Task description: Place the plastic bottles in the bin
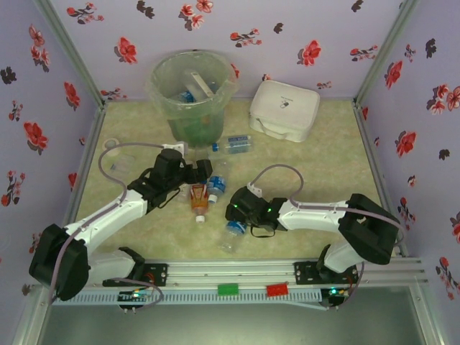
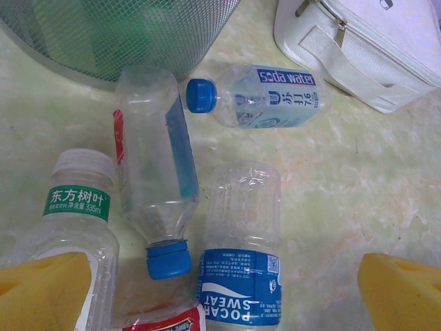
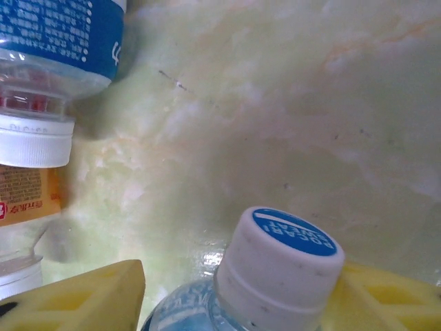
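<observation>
The bin (image 1: 194, 93) stands at the back left with bottles inside; its meshed wall (image 2: 117, 34) also shows from the left wrist. My left gripper (image 1: 203, 178) hangs open over a cluster of plastic bottles: a Pocari Sweat bottle (image 2: 241, 248) lies between its yellow fingertips (image 2: 41, 293), beside a clear blue-capped one (image 2: 155, 172), a green-labelled one (image 2: 72, 214) and a soda water bottle (image 2: 265, 96). An amber bottle (image 1: 199, 198) lies in the middle. My right gripper (image 3: 241, 289) is closing around another Pocari Sweat bottle (image 3: 286, 265), its fingers at both sides below the white cap.
A white lidded box (image 1: 284, 109) sits at the back right, next to the bin. The soda water bottle (image 1: 233, 144) lies between the bin and the cluster. Purple flowered walls close in the table on three sides. Bare table lies behind my right arm.
</observation>
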You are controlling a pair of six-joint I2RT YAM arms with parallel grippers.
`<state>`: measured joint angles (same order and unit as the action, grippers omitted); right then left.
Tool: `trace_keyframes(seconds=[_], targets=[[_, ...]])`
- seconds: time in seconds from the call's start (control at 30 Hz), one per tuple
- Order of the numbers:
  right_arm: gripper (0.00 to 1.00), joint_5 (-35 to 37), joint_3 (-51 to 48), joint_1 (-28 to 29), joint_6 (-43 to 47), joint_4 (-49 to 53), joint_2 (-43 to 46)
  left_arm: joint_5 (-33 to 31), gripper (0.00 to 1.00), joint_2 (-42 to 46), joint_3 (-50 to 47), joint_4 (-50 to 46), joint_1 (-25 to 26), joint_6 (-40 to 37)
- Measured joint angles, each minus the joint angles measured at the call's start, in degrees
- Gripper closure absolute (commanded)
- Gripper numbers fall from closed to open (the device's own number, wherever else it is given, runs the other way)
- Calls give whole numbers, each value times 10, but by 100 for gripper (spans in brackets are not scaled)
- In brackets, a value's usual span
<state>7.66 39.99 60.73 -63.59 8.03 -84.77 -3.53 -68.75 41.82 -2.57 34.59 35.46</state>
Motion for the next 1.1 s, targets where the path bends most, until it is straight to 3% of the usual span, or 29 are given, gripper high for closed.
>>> trace_keyframes(seconds=[0.13, 0.43, 0.73, 0.93, 1.1], targets=[[48, 3, 0, -13, 2, -3, 0, 1, 0, 0, 0, 0, 0, 0], [55, -8, 0, -94, 28, -10, 10, 38, 0, 6, 0, 1, 11, 11], [58, -45, 0, -182, 88, -11, 63, 154, 0, -20, -10, 68, 61, 23], [58, -78, 16, -206, 133, -4, 119, 253, 0, -75, 0, 84, 78, 19], [58, -90, 56, -225, 169, 16, 158, 285, 0, -108, 25, 99, 117, 19]])
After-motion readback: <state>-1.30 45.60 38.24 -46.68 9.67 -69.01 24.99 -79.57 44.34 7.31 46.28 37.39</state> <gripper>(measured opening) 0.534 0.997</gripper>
